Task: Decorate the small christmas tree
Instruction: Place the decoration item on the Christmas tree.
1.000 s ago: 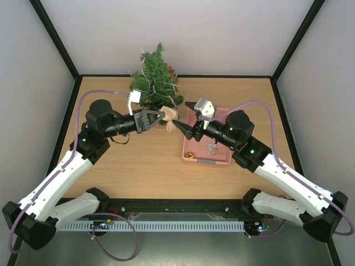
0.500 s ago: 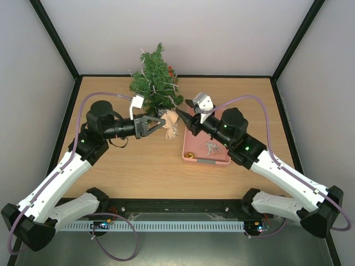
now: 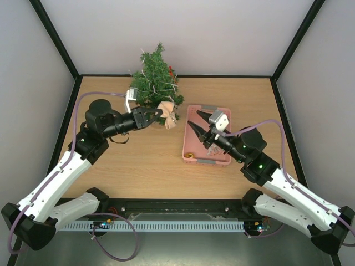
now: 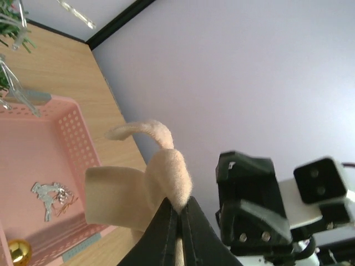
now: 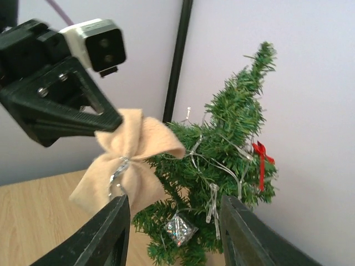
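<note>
Small christmas tree [image 3: 155, 83] [image 5: 233, 138]: dark green, bristly, cone-shaped. It stands upright at the far edge of the table [image 3: 138, 166], left of centre, tip pointing up. Hung on its branches are a red ribbon [image 5: 259, 160], silver strands [image 5: 213, 202] and one glittery silver parcel [image 5: 178, 229] low down. Base hidden by the branches.

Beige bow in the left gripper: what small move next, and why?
Probably ease the left gripper toward the small christmas tree and tuck the beige bow into its lower branches. The shut gripper pinches the bow right beside the foliage, seemingly not yet hooked on it, and the right gripper stands open over the pink basket, clear of the path.
</note>
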Robot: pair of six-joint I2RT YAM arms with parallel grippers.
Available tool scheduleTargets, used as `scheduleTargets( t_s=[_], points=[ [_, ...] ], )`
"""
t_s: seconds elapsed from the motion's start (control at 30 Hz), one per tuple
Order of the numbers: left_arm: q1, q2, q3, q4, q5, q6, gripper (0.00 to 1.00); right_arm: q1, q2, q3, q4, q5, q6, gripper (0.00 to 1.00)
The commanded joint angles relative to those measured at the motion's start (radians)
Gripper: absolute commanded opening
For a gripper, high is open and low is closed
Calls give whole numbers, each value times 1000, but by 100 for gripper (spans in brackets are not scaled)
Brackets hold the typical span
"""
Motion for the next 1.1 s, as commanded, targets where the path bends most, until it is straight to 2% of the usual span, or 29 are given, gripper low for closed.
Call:
scheduleTargets(
  t_s=[0.0, 0.2, 0.4, 0.6, 0.9, 1.0, 1.07],
  points=[
    [-1, -2, -3, 77, -66, -146, 2, 11, 12, -48, 219, -78, -196, 44],
    [-1, -30, -31, 140, -110, -256, 3, 39, 42, -43, 322, -146, -383, 39],
    [0, -36, -44, 163, -109, -332, 3, 133, 122, 3, 289, -57, -610, 39],
    [0, -32, -53, 208, -89, -390, 2, 189, 177, -4, 304, 38, -767, 40],
    [-1, -67, -84, 208, -84, -426, 2, 197, 220, 16, 337, 100, -865, 42],
    [-1, -69, -87, 205, -77, -425, 2, 198, 230, 23, 353, 112, -880, 36],
    [0, -65, -93, 219, -65, -437, 2, 200, 234, 17, 377, 113, -883, 25]
  ],
)
